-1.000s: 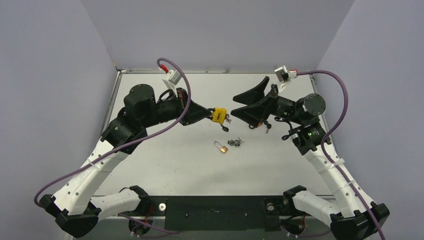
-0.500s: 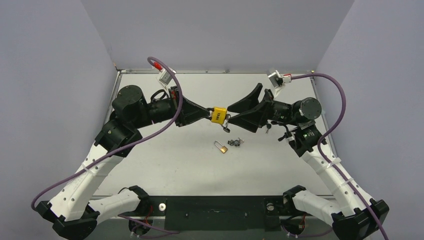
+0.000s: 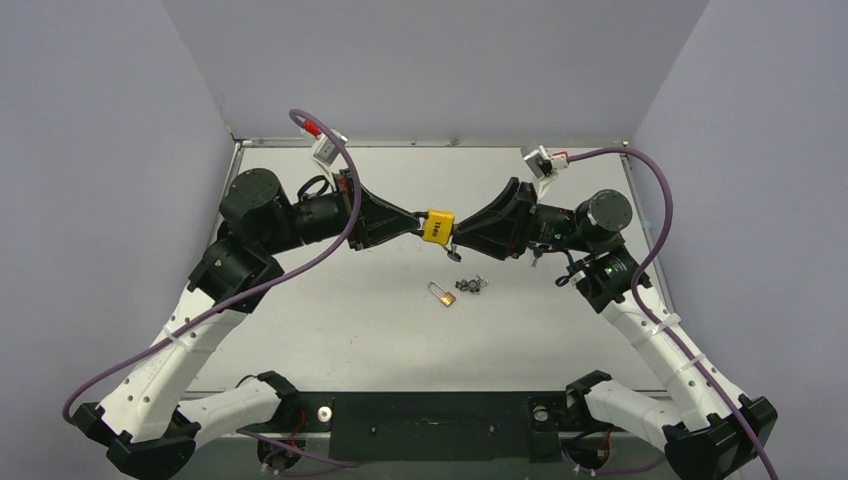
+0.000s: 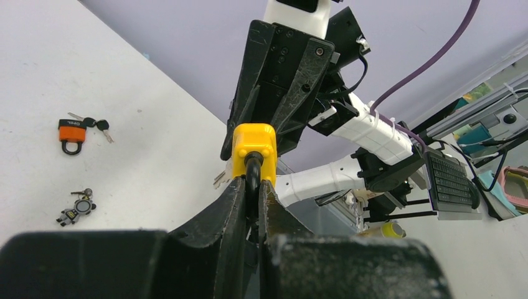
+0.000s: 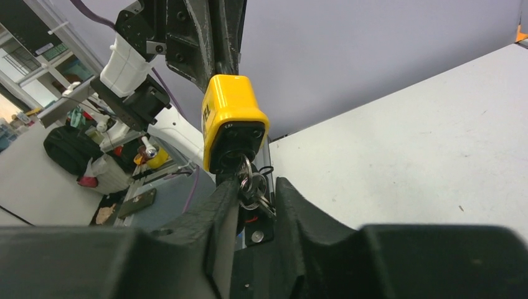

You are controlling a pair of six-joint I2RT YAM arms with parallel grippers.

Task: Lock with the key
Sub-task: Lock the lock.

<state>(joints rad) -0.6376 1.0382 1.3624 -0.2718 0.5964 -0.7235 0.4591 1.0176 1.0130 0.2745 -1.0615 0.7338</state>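
My left pincer (image 4: 251,187) held the yellow padlock (image 3: 436,226) by its shackle (image 4: 252,168); my right pincer (image 5: 256,187) stood narrow about the inserted key (image 5: 243,169), grip uncertain; the turn, I judged, not yet made.

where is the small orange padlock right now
Top view: the small orange padlock lies on the table near its centre, just left of the dark keychain, below the held yellow padlock.

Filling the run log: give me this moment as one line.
phase: key grasp | left fingers: shut on yellow padlock shackle | right fingers: flanking inserted key, grip unconfirmed | padlock: midair
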